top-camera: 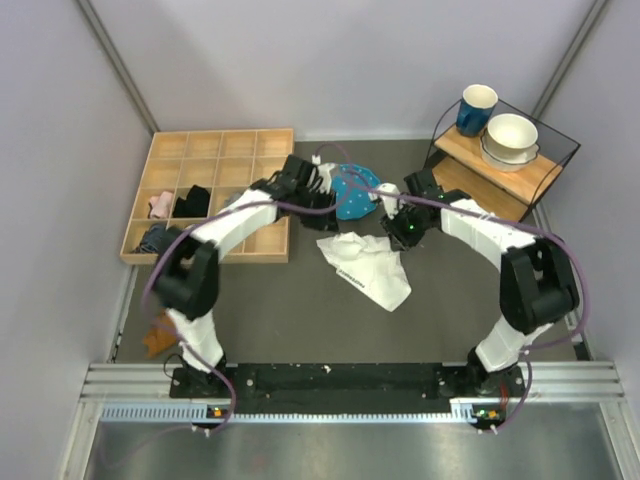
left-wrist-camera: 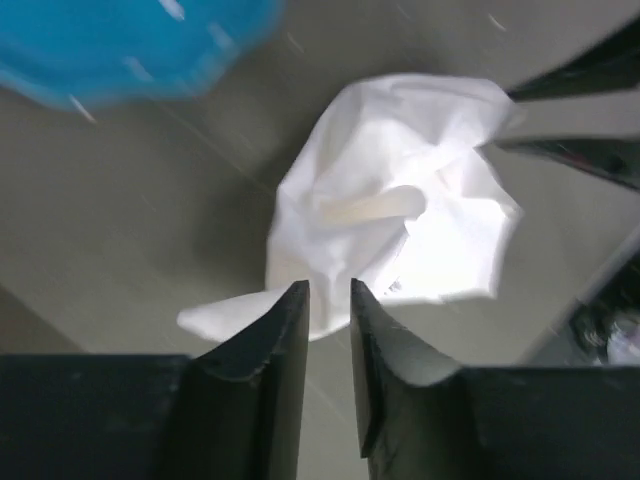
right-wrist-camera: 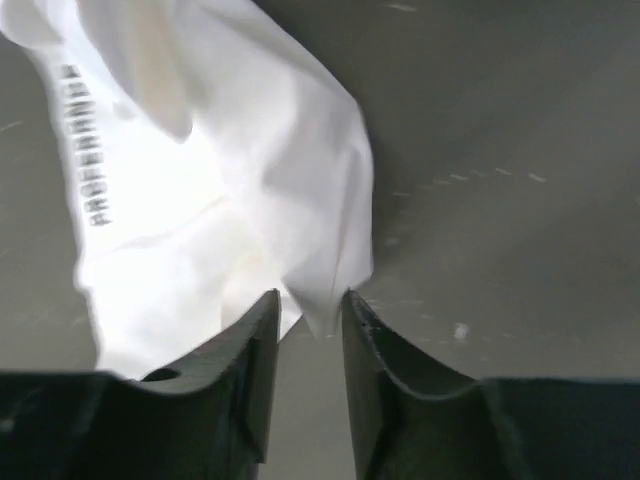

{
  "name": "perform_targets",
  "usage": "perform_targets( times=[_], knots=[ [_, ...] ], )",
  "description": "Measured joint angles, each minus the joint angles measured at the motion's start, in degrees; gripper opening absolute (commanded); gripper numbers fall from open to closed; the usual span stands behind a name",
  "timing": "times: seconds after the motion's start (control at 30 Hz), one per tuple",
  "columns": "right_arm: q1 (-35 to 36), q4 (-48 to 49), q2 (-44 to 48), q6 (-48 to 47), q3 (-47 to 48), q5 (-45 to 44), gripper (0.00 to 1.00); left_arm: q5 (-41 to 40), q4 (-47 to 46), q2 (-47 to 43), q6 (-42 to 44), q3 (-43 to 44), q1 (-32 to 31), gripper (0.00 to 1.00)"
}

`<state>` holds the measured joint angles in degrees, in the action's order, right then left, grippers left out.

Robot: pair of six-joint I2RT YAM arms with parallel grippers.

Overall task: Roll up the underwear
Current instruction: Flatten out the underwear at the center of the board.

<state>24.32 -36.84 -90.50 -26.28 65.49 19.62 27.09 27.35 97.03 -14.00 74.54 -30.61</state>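
The underwear [top-camera: 365, 265] lies crumpled, not flat, near the middle of the desk [top-camera: 300, 320], a little toward the far edge, its lettered waistband along the side facing the left edge. Both arms reach in over its far end, apparently to take two corners and spread the cloth before any rolling starts; I judge no roll has begun. The right end effector [right-wrist-camera: 312, 298] has its jaws drawn close together with a corner of cloth lying below and beyond the tips, so it is not holding the underwear. The left end effector [left-wrist-camera: 328, 292] has its jaws narrowly parted, tips over an edge of the cloth; I cannot tell whether any cloth is caught between them. For room, the stretch of desk from the underwear to the near edge is bare, which suits pulling the cloth flat and rolling that way. The far side is tighter: the plate [top-camera: 345, 200] sits just beyond the cloth, the tray [top-camera: 220, 133] fills the far-left corner and the shelf [top-camera: 500, 165] the far-right corner.
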Motion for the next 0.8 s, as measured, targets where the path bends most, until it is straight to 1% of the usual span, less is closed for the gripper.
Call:
perform_targets(
  times=[0.07, 0.1, 0.13, 0.2, 0.3, 0.37, 0.4, 0.43, 0.47, 0.5, 0.53, 0.57, 0.67, 0.7, 0.8],
  knots=[
    [-3.17, 2.36, -5.14, 1.38, 1.86, -2.43, 0.49, -2.05, 0.52, 10.16, 0.09, 9.25, 1.57, 0.45],
    [-4.31, 3.13, -5.99, 1.53, 2.08, -3.13, 0.51, -3.5, 0.79, 14.05, -0.04, 12.76, 2.08, 0.53],
    [-5.46, 3.06, -6.05, 1.09, 2.05, -3.58, 0.52, -4.96, 0.9, 17.05, 0.02, 15.13, 2.45, 0.55],
    [-6.19, 3.61, -3.74, -0.66, 1.03, -2.78, 0.53, -8.33, 2.05, 18.49, 0.2, 15.98, 2.91, 0.57],
    [-5.86, 2.95, 3.54, -7.17, -3.23, 2.23, 0.53, -12.13, 3.34, 15.85, 0.83, 15.43, 3.48, 0.59],
    [-5.73, -0.79, 8.9, -16.41, -6.05, 8.61, 0.57, -14.58, 2.34, 10.29, 2.23, 12.41, 3.98, 0.65],
    [-5.68, -2.97, 10.51, -21.35, -6.88, 11.39, 0.57, -15.63, 2.16, 6.86, 2.97, 10.47, 4.28, 0.69],
    [-5.44, -5.42, 11.89, -27.41, -7.82, 14.19, 0.57, -16.63, 2.19, 3.45, 3.72, 8.81, 4.55, 0.8],
    [-4.63, -8.37, 12.94, -34.12, -9.07, 16.5, 0.57, -17.62, 1.77, -1.09, 4.55, 6.71, 5.01, 0.84],
    [-3.65, -10.27, 13.09, -38.01, -9.92, 17.7, 0.56, -18.4, 0.9, -5.88, 5.7, 4.44, 5.51, 0.86],
    [-2.86, -12.26, 12.87, -41.99, -10.91, 18.53, 0.55, -18.84, 0.2, -10.82, 6.69, 2.27, 6.01, 0.87],
    [-0.13, -13.86, 12.26, -45.09, -11.69, 18.97, 0.54, -18.91, -0.52, -14.78, 7.21, 0.55, 6.6, 0.87],
    [5.55, -16.39, 9.79, -50.4, -12.79, 18.47, 0.54, -16.81, -2.71, -27.89, 9.57, -6.73, 9.62, 0.88],
    [7.52, -16.55, 8.96, -51.89, -13.2, 17.86, 0.54, -16.28, -3.13, -30.84, 9.99, -8.85, 10.32, 0.88],
    [9.73, -16.55, 7.8, -54.53, -14.19, 15.91, 0.53, -15.41, -3.45, -38.16, 11.32, -16.33, 11.32, 0.88]
  ],
)
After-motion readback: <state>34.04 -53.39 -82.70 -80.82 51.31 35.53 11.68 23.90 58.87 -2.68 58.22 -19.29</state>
